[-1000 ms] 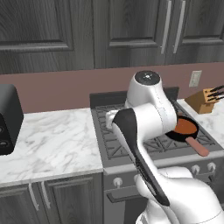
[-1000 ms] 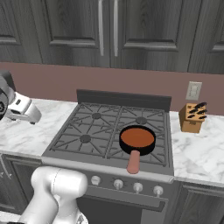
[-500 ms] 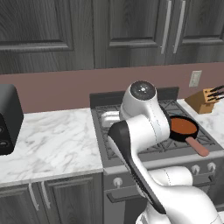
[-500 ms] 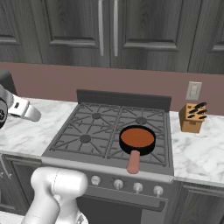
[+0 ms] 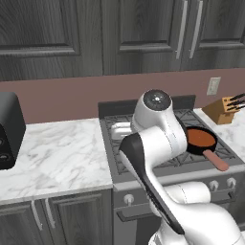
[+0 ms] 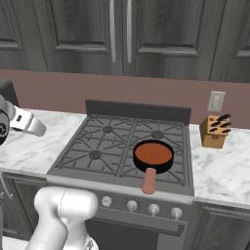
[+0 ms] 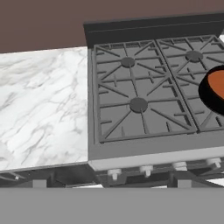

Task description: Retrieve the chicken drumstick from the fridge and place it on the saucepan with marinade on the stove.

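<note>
One saucepan with marinade [image 6: 153,155] waits on the stove [image 6: 105,146], on its front right burner. The gripper's jaws stand wide apart, holding nothing. The drumstick is presumably inside the fridge, so the fetch step has barely begun; next the base must reach it.

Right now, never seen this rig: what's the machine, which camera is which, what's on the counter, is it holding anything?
All rendered: a simulated kitchen. The machine is a white robot arm on a base that can drive. Two cameras ride on that base behind the arm, one to its left and one to its right, both looking forward and down. The third sits on the hand and looks along the gripper.

In front is the stove, with the saucepan with marinade on its front right burner, handle toward the knobs. A knife block stands on the marble counter to the right; a black appliance is on the left.

The gripper is open and nothing is seen held. The chicken drumstick hasn't been fetched yet.
</note>
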Controlling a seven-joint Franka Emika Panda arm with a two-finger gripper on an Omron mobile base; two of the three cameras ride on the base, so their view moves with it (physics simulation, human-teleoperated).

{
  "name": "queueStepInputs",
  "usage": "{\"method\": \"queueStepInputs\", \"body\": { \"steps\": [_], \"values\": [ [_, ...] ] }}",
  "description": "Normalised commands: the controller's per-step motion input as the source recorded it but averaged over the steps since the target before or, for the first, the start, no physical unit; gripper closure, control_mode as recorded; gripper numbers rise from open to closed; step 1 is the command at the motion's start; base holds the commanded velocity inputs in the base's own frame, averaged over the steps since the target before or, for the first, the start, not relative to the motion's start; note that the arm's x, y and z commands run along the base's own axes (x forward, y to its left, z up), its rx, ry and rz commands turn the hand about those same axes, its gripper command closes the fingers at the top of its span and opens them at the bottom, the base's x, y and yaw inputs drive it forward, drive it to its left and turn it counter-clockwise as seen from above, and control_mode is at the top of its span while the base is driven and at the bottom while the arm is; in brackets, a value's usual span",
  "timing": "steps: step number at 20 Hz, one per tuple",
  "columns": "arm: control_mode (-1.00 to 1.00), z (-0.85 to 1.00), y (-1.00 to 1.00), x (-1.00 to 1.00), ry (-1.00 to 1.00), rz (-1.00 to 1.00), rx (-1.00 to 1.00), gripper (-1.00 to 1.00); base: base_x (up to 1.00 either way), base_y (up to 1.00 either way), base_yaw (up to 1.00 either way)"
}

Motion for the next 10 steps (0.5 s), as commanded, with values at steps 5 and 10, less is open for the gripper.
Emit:
{"method": "queueStepInputs", "body": {
  "steps": [5,10],
  "values": [
    [-1.0,-0.14,0.22,-0.59,0.01,0.03,0.0,-1.0,0.0,0.0,0.0],
    [1.0,0.0,0.0,0.0,0.0,0.0,0.0,-1.0,-0.8,0.84,0.03]
  ]
}}
